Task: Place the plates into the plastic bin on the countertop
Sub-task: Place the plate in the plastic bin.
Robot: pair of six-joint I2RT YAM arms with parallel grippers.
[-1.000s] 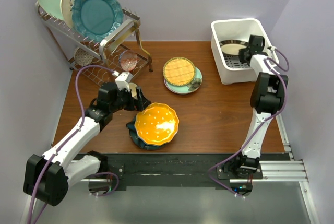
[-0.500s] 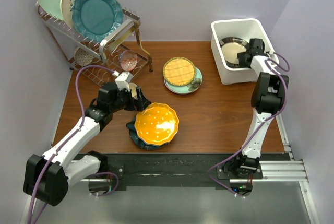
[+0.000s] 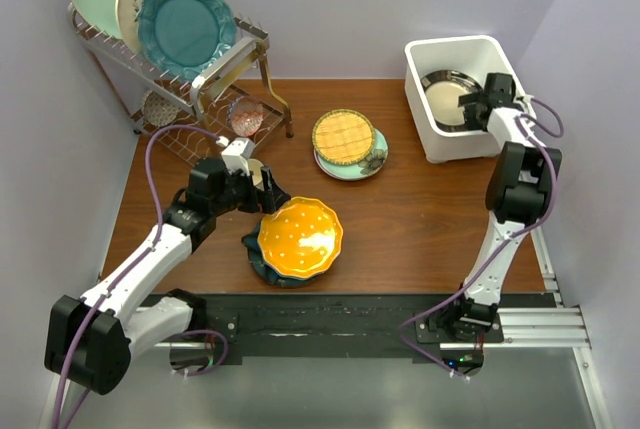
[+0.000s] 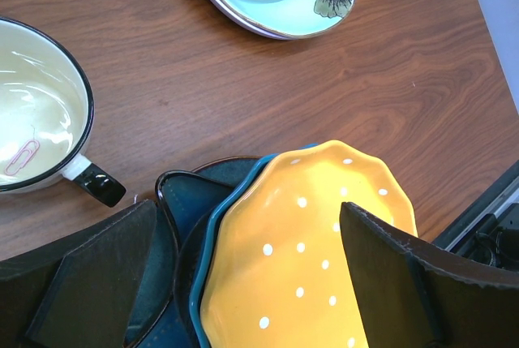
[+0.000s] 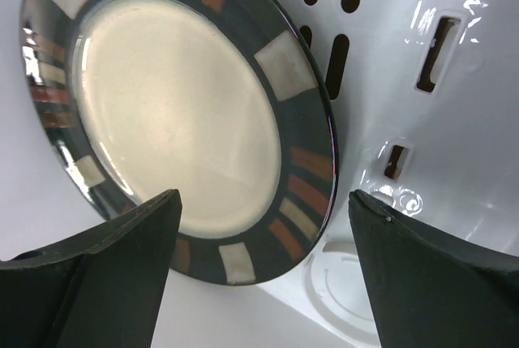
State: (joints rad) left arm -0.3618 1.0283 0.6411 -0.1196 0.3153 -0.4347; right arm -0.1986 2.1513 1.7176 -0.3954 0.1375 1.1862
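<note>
The right fingers (image 3: 478,104) have spread wide and let go of the black-rimmed cream plate (image 3: 445,97), which now rests inside the white rectangular plastic bin (image 3: 450,44) at the far right corner of the reddish-brown wooden table (image 3: 420,209). The left fingers (image 3: 265,194) hover wide apart over the orange dotted scalloped plate (image 3: 300,237), holding nothing.

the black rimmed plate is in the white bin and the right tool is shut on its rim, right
Not quite. The plate does lie in the bin, but the right tool is open, its fingers spread wide with nothing pinched between them. The right wrist view shows it.
</note>
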